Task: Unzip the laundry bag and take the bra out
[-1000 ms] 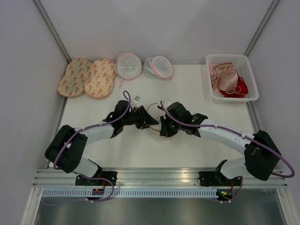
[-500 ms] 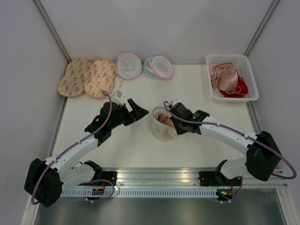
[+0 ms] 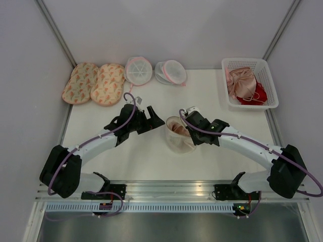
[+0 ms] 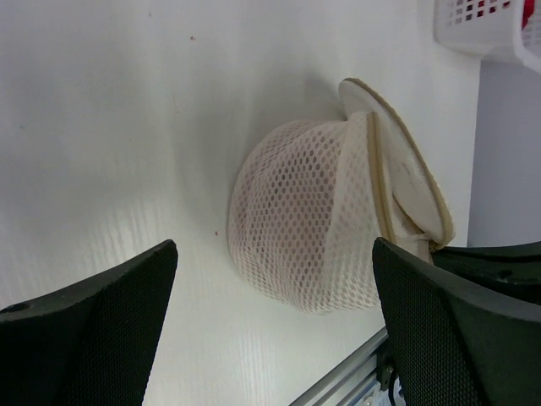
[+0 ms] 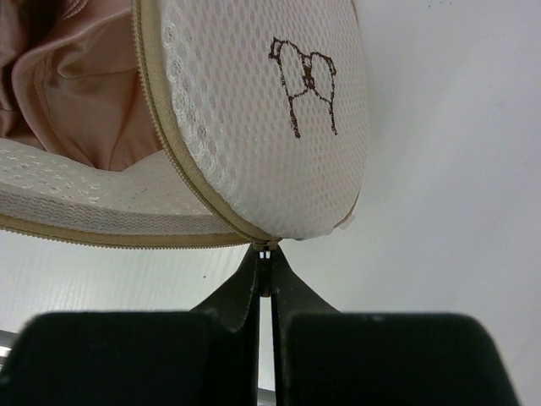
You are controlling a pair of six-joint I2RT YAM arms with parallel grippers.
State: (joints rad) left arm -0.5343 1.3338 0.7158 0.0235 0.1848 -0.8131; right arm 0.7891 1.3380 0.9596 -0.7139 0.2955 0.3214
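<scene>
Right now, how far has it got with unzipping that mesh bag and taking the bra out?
Done: the laundry bag gapes open along its zip, with the bra showing inside. In hand: the right gripper is shut on the zipper pull at the bag's edge, while the left gripper is open beside the bag, touching nothing. Left: the bra is not yet lifted out.

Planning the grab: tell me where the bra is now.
Top view: the bra lies inside the opened laundry bag at the table centre, beside the right end effector.
</scene>
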